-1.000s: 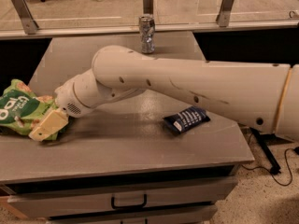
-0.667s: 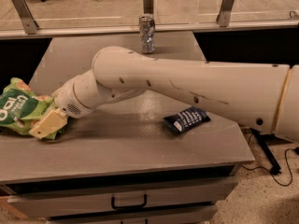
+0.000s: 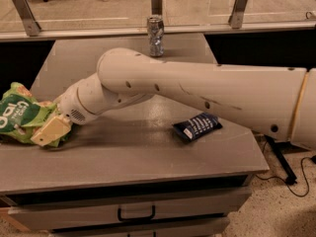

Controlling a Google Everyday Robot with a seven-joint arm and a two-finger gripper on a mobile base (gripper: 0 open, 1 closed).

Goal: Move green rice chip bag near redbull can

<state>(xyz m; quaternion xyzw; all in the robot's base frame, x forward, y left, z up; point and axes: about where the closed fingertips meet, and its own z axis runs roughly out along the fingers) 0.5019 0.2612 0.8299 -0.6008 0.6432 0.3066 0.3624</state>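
The green rice chip bag point(image 3: 19, 113) lies crinkled at the left edge of the grey table point(image 3: 143, 157). My gripper point(image 3: 49, 131) sits right against the bag's right side, its cream end lying over the bag's lower right corner. The big white arm reaches to it across the table from the right. The redbull can point(image 3: 155, 35) stands upright at the far middle edge of the table, well apart from the bag and behind the arm.
A small dark blue packet point(image 3: 197, 126) lies right of centre on the table, under the arm. A glass barrier with metal posts point(image 3: 240, 4) runs behind the table. Drawers with a black handle point(image 3: 136, 215) are below the front edge.
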